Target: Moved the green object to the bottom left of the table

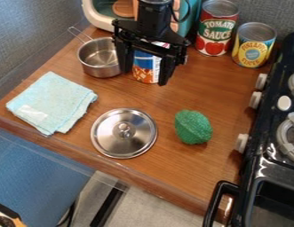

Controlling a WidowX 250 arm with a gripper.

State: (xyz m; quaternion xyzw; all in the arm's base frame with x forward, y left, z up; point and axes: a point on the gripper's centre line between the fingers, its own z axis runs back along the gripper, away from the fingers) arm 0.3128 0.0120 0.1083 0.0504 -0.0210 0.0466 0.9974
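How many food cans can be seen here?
3. The red can is at the back, the yellow can to its right, and the blue can partly hidden behind the end effector. Others may be hidden.

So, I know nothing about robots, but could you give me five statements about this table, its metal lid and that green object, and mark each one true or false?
1. The green object lies between the metal lid and the stove. True.
2. The lid covers the small pot. False: it lies on the table, and the pot stands uncovered.
3. The tool is holding the green object. False: the tool hangs toward the back, its fingers apart, with a blue-labelled can seen between them.
4. A folded light-blue cloth lies to the left of the lid. True.
5. The green object is at the table's bottom left. False: it is right of the lid.
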